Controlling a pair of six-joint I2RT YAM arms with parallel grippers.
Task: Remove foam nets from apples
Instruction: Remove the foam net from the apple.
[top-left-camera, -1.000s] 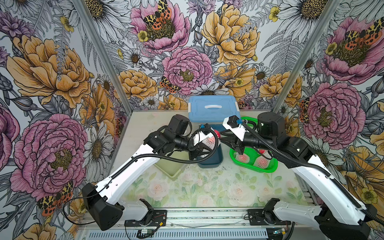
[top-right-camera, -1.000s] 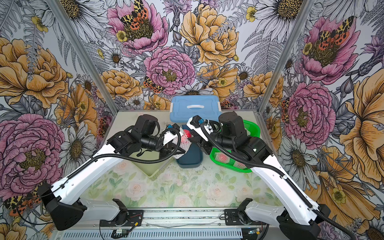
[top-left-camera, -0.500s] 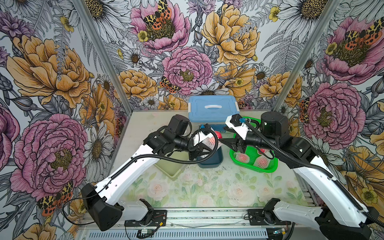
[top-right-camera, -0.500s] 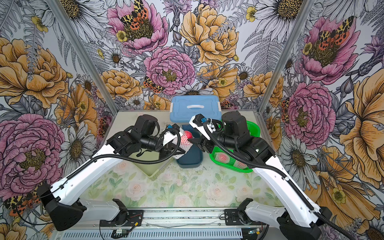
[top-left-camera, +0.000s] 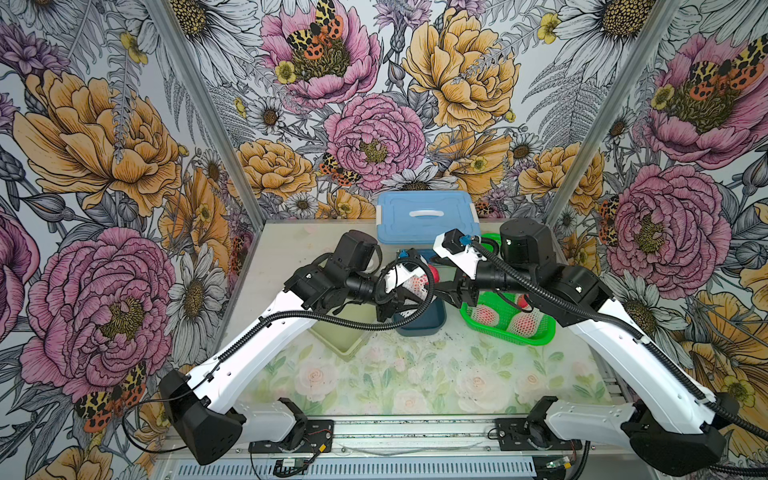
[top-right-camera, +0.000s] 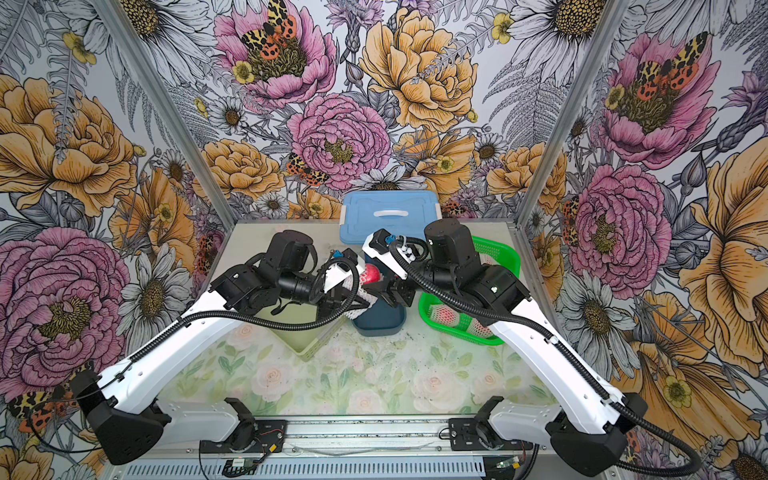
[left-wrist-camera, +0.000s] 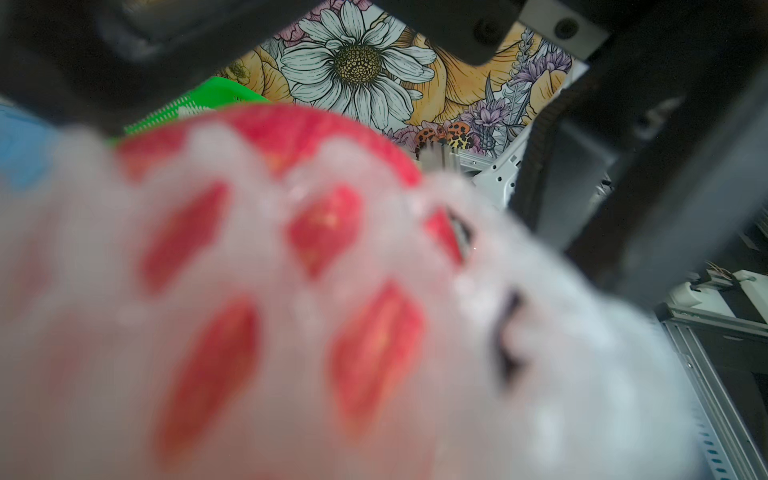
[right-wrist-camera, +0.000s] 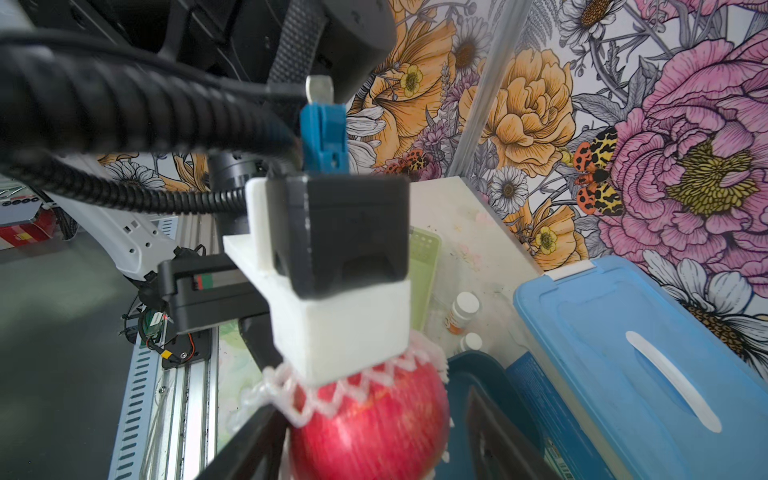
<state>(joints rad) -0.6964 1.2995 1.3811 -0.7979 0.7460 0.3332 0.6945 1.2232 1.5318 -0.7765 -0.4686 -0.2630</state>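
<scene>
Apple (right-wrist-camera: 365, 419), half bared, in its foam net (right-wrist-camera: 286, 386) above the blue bin (top-left-camera: 419, 324), mid-desk (top-left-camera: 415, 374). Left fingers (right-wrist-camera: 257, 349) pinch the net; right fingers (right-wrist-camera: 245, 449), spread, flank the fruit: close on bare skin, then draw straight out.

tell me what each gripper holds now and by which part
Left gripper pinches the foam net on the side away from the apple's bare end; right gripper is open around that end, holding nothing.
</scene>
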